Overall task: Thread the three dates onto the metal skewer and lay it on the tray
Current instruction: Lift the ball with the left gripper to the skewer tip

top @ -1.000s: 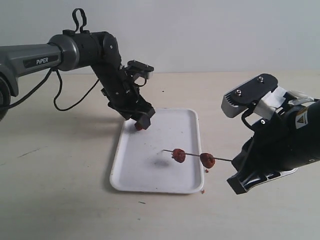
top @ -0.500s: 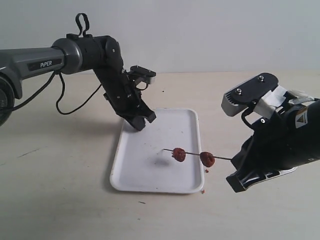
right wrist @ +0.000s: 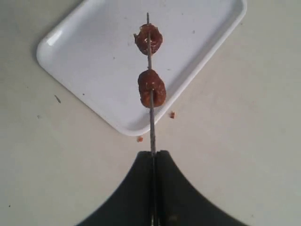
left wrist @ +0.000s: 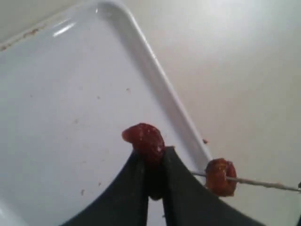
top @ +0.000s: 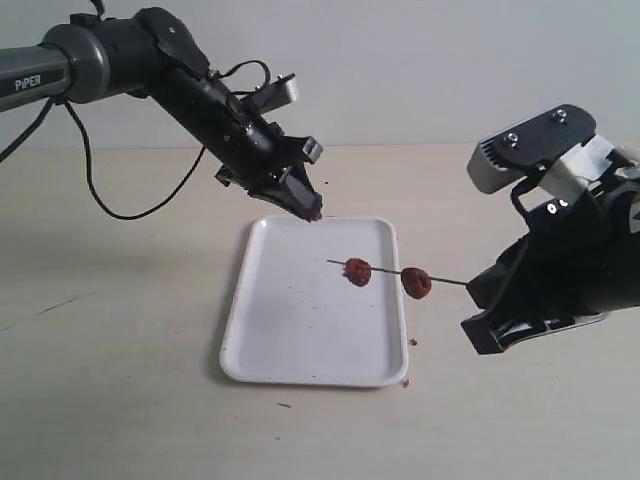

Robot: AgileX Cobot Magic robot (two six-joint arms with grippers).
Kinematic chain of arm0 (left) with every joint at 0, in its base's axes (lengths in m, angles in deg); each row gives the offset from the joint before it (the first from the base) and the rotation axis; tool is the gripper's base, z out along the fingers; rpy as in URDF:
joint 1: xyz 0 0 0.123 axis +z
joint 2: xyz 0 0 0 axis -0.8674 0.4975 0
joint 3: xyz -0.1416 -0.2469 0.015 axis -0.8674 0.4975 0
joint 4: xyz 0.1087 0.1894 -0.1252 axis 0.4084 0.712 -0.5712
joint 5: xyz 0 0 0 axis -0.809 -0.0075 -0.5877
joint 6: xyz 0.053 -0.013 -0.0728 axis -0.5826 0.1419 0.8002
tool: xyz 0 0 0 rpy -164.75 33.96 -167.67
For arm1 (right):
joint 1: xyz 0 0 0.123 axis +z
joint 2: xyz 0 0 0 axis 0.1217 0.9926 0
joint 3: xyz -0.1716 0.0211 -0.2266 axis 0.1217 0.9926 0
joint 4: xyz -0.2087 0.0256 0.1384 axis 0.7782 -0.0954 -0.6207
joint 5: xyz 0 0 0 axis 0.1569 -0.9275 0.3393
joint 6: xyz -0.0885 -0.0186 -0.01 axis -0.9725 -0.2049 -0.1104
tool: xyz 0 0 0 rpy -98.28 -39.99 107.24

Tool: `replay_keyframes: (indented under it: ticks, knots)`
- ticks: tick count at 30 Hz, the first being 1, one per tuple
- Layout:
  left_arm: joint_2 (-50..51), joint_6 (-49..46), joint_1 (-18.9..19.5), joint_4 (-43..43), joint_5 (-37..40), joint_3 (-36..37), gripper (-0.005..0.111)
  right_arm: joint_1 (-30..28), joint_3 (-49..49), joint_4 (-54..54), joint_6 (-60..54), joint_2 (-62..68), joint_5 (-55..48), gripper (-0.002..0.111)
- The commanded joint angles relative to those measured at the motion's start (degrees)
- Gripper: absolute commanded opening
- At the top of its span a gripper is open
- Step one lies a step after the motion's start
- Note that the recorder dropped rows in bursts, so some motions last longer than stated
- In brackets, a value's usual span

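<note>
Your left tool (left wrist: 150,159) is clamped on the third date (left wrist: 145,140), pinched only at the very tips, up over the far end of the tray (top: 300,340). Your right tool (right wrist: 154,157) is closed on the butt of the skewer (top: 385,271), which hangs in the air over the tray with two dates (top: 357,271) threaded and its free tip pointing at the left arm.

Risks: the tip grip is shallow, so pushing onto the point could squeeze the date out. An off-centre approach could glance off the date or swing the thin rod in the right tool. Anything dropped near the rim lands on the table (top: 120,350).
</note>
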Motion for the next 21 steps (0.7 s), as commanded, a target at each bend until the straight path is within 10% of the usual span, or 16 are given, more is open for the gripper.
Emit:
replay_keyframes:
  ticks: [1, 21]
  knots:
    - [-0.03, 1.17, 3.93, -11.68, 0.33, -0.16, 0.000, -0.19, -0.35, 0.21, 0.89, -4.32, -0.46, 0.000]
    - [6.50, -2.00, 4.82, -11.73, 0.33, -0.16, 0.000, -0.19, 2.52, -3.35, 3.32, 2.11, 14.59, 0.000]
